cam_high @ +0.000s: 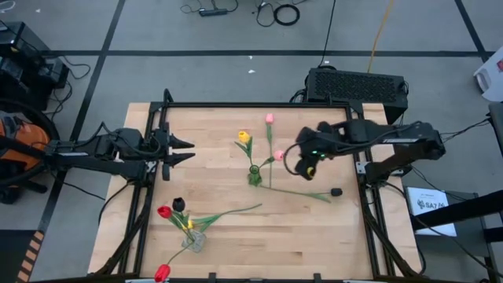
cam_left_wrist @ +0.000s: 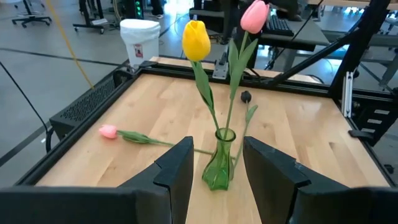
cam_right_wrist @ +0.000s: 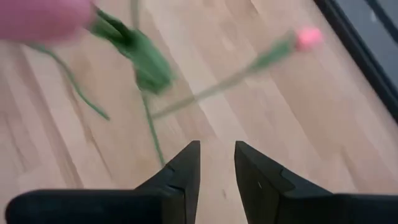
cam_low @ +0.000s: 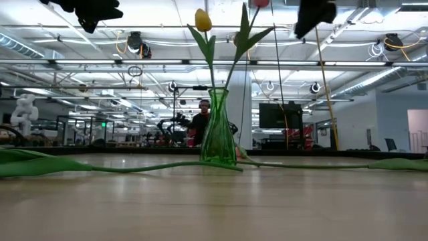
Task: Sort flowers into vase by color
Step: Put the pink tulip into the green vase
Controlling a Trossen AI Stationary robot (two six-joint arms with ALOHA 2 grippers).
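Hovering right of centre in the high view, my right gripper (cam_high: 302,163) has its fingers parted with nothing between them; a pink tulip (cam_high: 278,155) sits just left of it, beside the green vase (cam_high: 255,174). A black tulip (cam_high: 335,191) lies below the gripper, its stem running left toward the vase. My left gripper (cam_high: 187,151) waits at the left, fingers apart and empty, well away from the flowers.

The green vase holds a yellow tulip (cam_left_wrist: 196,40) and a pink one (cam_left_wrist: 254,17), both upright. At the lower left, a clear vase (cam_high: 194,241) holds a red tulip (cam_high: 163,211) and a black one (cam_high: 178,204); another red tulip (cam_high: 162,272) lies at the table's (cam_high: 314,228) bottom edge.

It is a pale wooden table. Behind it, the low view shows a workshop with a person (cam_low: 198,124) standing beyond the vase.
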